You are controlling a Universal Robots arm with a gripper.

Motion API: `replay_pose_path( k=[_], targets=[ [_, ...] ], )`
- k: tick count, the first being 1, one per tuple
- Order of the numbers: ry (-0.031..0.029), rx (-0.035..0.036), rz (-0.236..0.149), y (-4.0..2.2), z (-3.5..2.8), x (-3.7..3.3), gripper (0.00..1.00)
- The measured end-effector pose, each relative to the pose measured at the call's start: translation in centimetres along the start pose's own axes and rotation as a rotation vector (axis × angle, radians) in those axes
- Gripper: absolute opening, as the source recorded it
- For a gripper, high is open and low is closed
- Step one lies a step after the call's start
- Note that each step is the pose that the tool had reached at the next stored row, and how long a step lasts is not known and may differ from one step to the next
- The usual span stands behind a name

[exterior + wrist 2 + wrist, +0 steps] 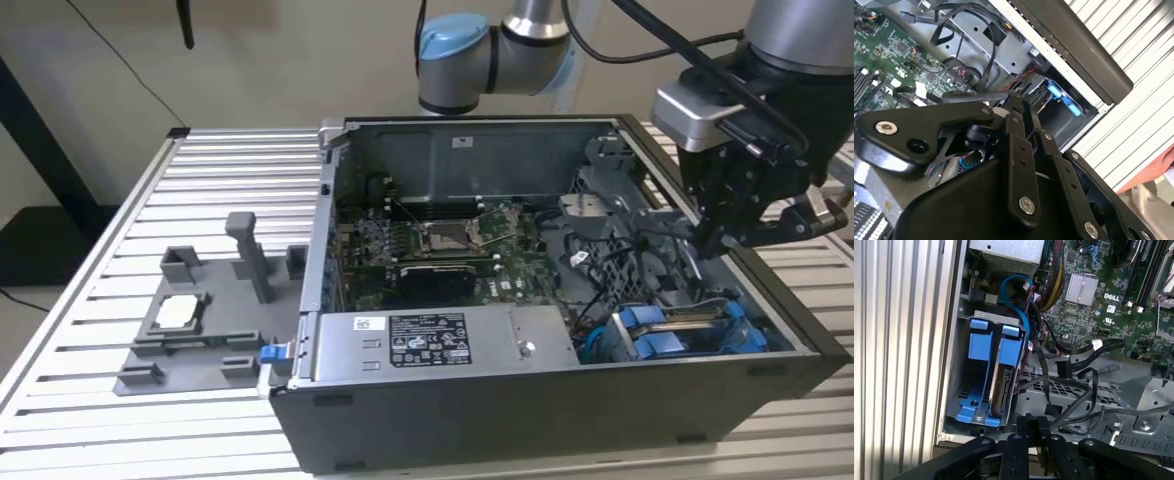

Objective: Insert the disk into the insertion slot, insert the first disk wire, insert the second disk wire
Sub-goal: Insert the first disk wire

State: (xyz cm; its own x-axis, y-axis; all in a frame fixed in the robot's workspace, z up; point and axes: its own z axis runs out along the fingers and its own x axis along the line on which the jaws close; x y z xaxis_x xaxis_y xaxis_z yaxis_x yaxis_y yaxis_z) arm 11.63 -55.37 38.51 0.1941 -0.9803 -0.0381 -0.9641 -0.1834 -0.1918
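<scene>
Disk (1003,382) stands on edge in its blue carrier, seated inside the insertion slot (965,385) at a corner of the computer case (534,410). Gripper (1034,422) hovers just above the cage among loose black cables (1074,400), fingers drawn together; cannot tell whether a cable is pinched. Case rests on the slatted tabletop (80,300).

Blue plastic frames the disk (1004,382); grey metal forms the insertion slot (995,317).
</scene>
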Motion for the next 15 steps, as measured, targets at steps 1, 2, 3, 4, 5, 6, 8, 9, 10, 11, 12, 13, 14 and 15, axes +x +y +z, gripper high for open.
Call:
replay_pose_path(
  k=[1, 2, 3, 4, 5, 6, 8, 9, 10, 11, 12, 13, 14, 15],
  targets=[
    [-0.0009, -0.0041, 0.0, -0.03, 0.05, 0.13, 0.19],
    [-0.0015, -0.0081, 0.001, -0.07, 0.08, 0.28, 0.19],
    [-0.0021, -0.0112, 0.001, -0.09, 0.12, 0.45, 0.19],
    [-0.0025, -0.014, 0.002, -0.1, 0.15, 0.63, 0.19],
    [-0.003, -0.0166, 0.002, -0.11, 0.18, 0.8, 0.19],
    [-0.0034, -0.0193, 0.002, -0.13, 0.22, 1.0, 0.19],
    [-0.0044, -0.0245, 0.003, -0.17, 0.3, 1.36, 0.19],
    [-0.0048, -0.0271, 0.004, -0.2, 0.34, 1.53, 0.19],
    [-0.0053, -0.0296, 0.004, -0.23, 0.39, 1.69, 0.19],
    [-0.0055, -0.031, 0.005, -0.27, 0.43, 1.79, 0.19],
    [-0.0054, -0.0311, 0.006, -0.29, 0.44, 1.8, 0.19],
    [-0.0053, -0.0312, 0.006, -0.29, 0.44, 1.8, 0.19],
    [-0.0052, -0.0311, 0.006, -0.29, 0.44, 1.81, 0.19],
    [-0.0052, -0.0312, 0.006, -0.29, 0.44, 1.81, 0.19]
  ],
)
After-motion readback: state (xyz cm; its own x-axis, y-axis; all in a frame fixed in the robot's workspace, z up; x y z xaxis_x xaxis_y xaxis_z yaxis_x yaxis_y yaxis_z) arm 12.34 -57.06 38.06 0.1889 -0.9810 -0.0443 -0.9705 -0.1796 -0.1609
